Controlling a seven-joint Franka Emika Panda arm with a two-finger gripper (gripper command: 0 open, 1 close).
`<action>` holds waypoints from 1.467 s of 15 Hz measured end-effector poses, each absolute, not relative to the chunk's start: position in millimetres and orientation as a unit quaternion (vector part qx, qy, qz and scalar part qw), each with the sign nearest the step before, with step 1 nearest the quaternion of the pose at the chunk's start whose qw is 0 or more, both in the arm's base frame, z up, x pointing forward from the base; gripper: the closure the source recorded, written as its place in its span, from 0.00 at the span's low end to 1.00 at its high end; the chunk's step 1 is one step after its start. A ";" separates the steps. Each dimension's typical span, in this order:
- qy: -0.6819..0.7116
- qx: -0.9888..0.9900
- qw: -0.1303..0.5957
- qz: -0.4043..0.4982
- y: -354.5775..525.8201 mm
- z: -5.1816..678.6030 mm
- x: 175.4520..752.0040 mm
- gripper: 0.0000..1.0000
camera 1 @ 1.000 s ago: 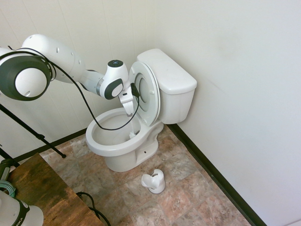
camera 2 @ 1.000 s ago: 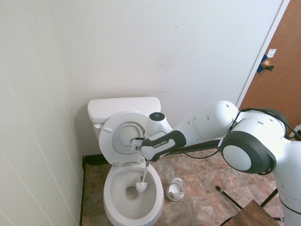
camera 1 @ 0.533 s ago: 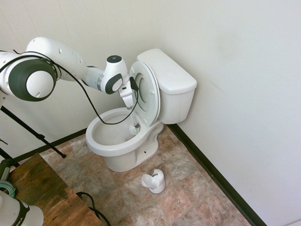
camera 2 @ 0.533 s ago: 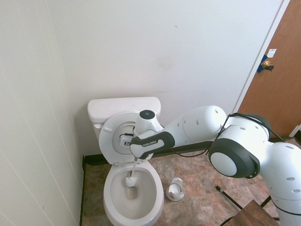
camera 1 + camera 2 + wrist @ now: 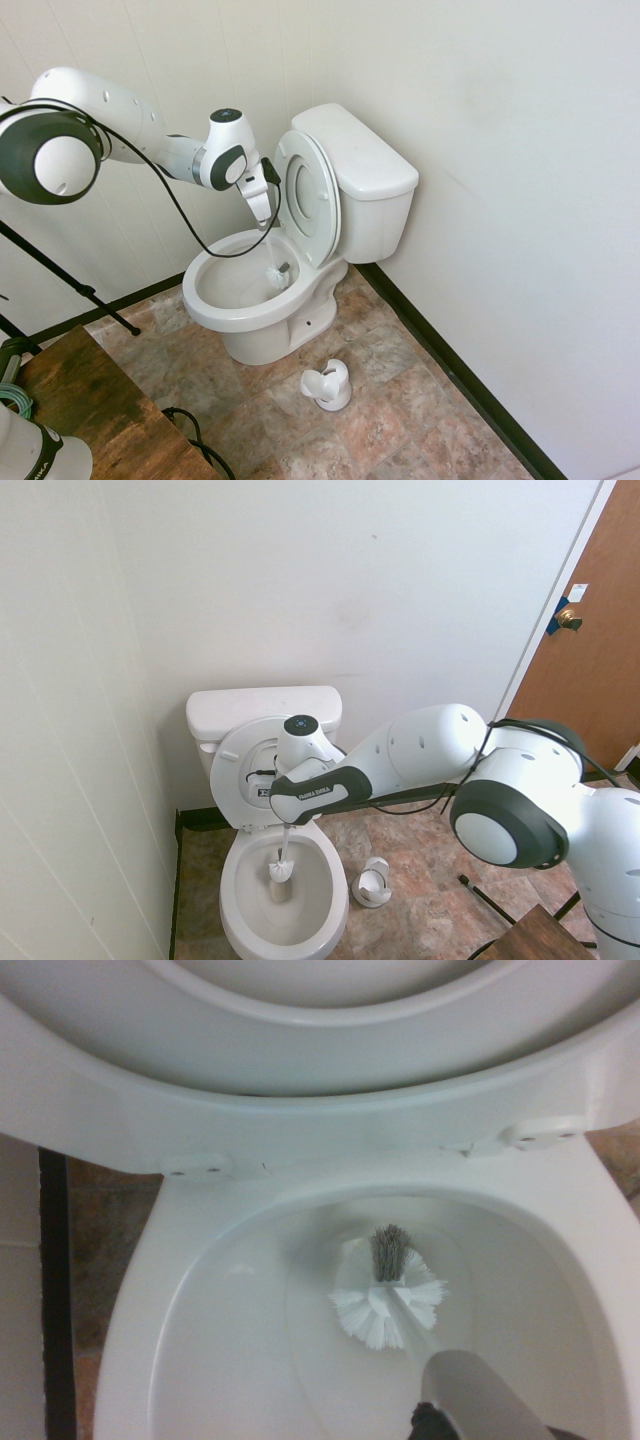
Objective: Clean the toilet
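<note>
The white toilet (image 5: 215,305) stands in the corner with its seat and lid (image 5: 310,195) raised against the tank (image 5: 360,160). My gripper (image 5: 262,213) hangs over the bowl, shut on the thin handle of a white toilet brush. The brush head (image 5: 277,273) is down inside the bowl, near the back. From the other side, the gripper (image 5: 287,825) sits just in front of the raised seat, with the brush head (image 5: 281,868) low in the toilet bowl (image 5: 335,900). The wrist view shows the bristled brush head (image 5: 388,1295) against the bowl's inner wall (image 5: 220,1340).
A small white brush holder (image 5: 327,385) stands on the tiled floor beside the toilet's base, also visible as the holder (image 5: 374,882). A wooden table (image 5: 100,410) fills the near corner. Walls close in behind and beside the toilet, and a brown door (image 5: 600,650) is at the right.
The arm has shifted slightly toward the side wall. The brush head has moved only slightly in the bowl with it.
</note>
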State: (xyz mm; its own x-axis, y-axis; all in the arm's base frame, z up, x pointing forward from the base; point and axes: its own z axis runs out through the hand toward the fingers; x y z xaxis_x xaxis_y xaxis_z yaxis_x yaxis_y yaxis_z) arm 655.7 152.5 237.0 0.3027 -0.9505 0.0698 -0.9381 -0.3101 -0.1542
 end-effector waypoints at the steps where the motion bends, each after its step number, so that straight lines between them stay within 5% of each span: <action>1: 0.582 -0.809 0.035 -0.071 149.2 251.3 643.3 1.00; 11: 0.605 -0.790 0.035 -0.095 52.5 393.4 579.4 1.00; 22: 0.660 -0.747 0.001 -0.086 -87.2 355.5 598.3 1.00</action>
State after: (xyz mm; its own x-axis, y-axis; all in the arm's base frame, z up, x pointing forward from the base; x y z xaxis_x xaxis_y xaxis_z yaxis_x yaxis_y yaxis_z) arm 598.3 -87.2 355.5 0.1145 -0.9852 0.1275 -0.9849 -0.1294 -0.1151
